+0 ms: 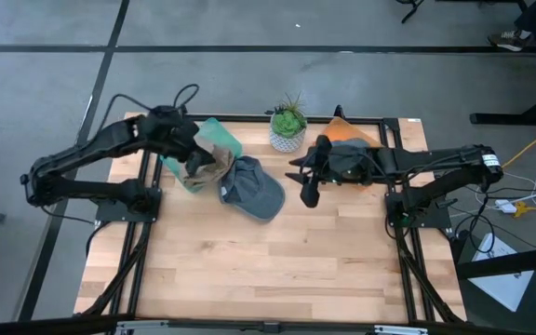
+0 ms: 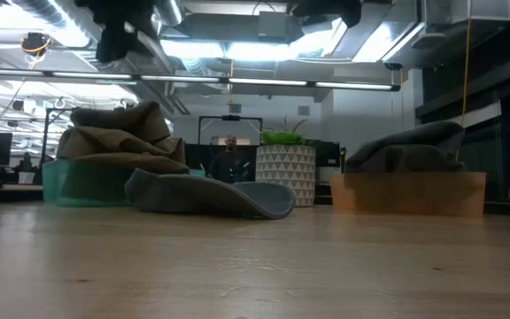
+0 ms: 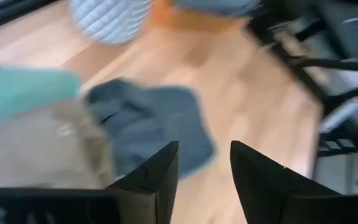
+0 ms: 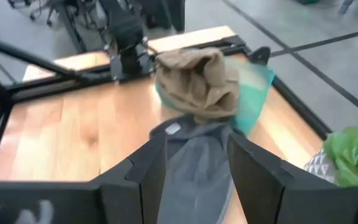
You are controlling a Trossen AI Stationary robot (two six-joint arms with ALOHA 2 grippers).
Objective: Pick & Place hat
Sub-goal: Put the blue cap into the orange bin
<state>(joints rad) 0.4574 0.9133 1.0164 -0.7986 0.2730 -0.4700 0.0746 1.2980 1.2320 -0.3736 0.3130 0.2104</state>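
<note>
— Wooden worktop (image 1: 249, 270), office room behind. Where does the hat stand?

— One grey hat (image 1: 252, 189) lies flat on the worktop, just beside the teal bin (image 1: 214, 135), outside any container. Neither arm holds it.

— And the fingers?

— The left gripper (image 1: 196, 168) hovers over the teal bin with its fingers parted and empty. The right gripper (image 1: 302, 177) hangs near the hat, fingers likewise apart, gripping nothing.

— What fills the bins?

— A tan hat (image 1: 208, 158) is heaped in the teal bin; the orange bin (image 1: 342, 127) holds what seems another grey hat (image 2: 407, 144), though an arm hides much of it from above.

— So?

— Probably midway: the grey hat awaits grasping and placing.
</note>
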